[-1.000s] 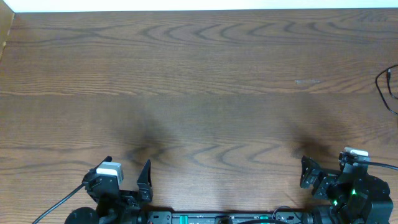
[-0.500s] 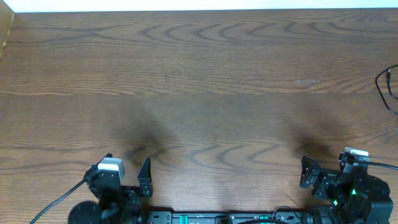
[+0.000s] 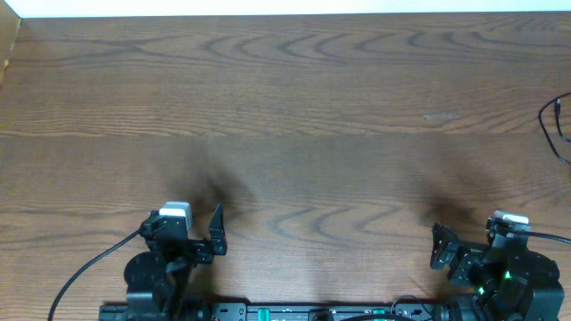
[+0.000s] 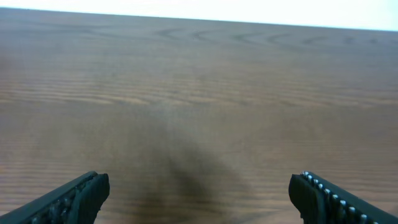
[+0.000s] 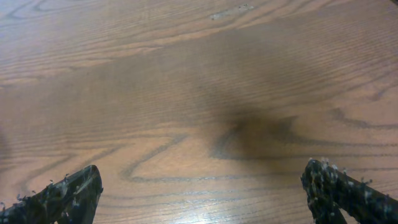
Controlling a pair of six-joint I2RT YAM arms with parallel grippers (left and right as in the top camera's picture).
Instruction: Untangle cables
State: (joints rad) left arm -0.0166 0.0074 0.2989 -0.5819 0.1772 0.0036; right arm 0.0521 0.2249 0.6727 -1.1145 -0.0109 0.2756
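Observation:
A thin black cable point(image 3: 550, 124) loops in at the table's far right edge in the overhead view, only partly in frame. No white cable is in view. My left gripper point(image 3: 186, 225) is open and empty near the front left of the table, and its wrist view point(image 4: 199, 196) shows only bare wood between the fingers. My right gripper point(image 3: 468, 241) is open and empty at the front right, with bare wood between its fingers in the wrist view point(image 5: 202, 190). Both grippers are far from the black cable.
The wooden table point(image 3: 294, 116) runs the whole width of the overhead view. A pale scuff mark point(image 3: 440, 117) lies right of centre. The arm bases and their thick black wires sit along the front edge.
My left gripper has moved away from the front edge and slightly right. The right arm and the black cable have not moved.

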